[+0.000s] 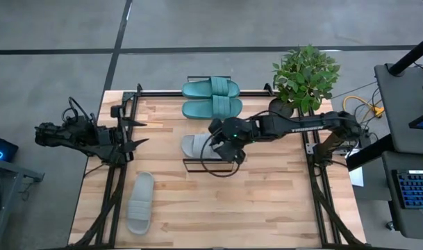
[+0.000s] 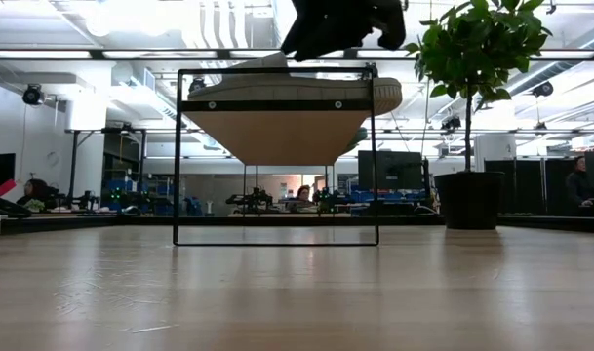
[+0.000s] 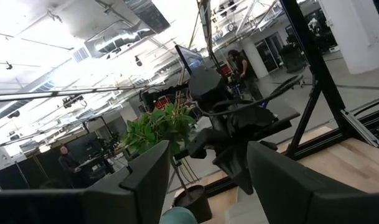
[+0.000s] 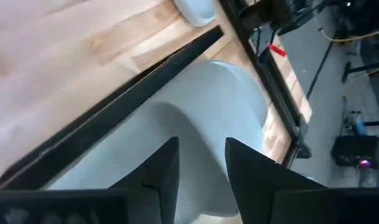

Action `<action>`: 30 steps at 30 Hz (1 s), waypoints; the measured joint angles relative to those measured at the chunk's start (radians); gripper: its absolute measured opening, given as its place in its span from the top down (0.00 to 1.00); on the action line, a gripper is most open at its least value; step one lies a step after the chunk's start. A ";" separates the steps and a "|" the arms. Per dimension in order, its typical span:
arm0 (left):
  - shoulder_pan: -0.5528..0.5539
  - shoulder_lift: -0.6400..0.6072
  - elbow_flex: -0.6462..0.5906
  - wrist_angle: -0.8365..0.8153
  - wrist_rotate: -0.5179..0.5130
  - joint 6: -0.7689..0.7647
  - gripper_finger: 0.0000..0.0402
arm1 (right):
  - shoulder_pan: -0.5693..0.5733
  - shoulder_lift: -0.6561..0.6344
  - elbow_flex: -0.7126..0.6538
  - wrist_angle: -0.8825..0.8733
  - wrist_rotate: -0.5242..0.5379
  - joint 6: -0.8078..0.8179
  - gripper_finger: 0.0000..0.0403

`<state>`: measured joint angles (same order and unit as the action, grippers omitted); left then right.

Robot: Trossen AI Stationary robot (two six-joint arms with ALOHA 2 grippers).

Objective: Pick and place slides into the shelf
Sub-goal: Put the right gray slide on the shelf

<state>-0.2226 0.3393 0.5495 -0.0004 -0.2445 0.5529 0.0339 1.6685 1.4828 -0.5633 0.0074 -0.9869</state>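
The shelf runs from the table's far edge to its middle, and its black wire frame shows in the low view. Two teal slides lie side by side on its far end. One grey slide lies flat on its near end, soles down. My right gripper hovers open just above that slide, slanting down, with nothing between its fingers. A second grey slide lies on the table at near left. My left gripper waits open at the table's left edge.
A potted plant stands at the table's far right corner, close behind my right arm. Black frame rails run along the table's left and right edges. Bare tabletop lies near and to the right of the shelf. People show in the room beyond.
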 joint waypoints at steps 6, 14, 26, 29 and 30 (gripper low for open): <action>0.000 -0.001 0.000 -0.002 0.000 -0.001 0.51 | -0.005 0.001 0.000 0.029 0.041 -0.060 0.72; 0.000 -0.001 0.000 -0.017 0.000 -0.001 0.51 | -0.032 0.002 -0.015 0.044 0.037 -0.097 0.72; 0.000 0.003 0.000 -0.019 0.000 0.001 0.51 | -0.045 0.002 -0.015 0.067 -0.045 -0.126 0.75; 0.000 0.005 0.000 -0.020 0.000 0.001 0.51 | -0.052 0.002 -0.016 0.067 -0.045 -0.132 0.77; 0.000 0.004 0.000 -0.024 0.000 0.001 0.51 | -0.054 0.002 -0.017 0.067 -0.045 -0.131 0.78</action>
<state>-0.2226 0.3438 0.5495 -0.0242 -0.2443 0.5541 -0.0201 1.6707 1.4661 -0.4965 -0.0371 -1.1175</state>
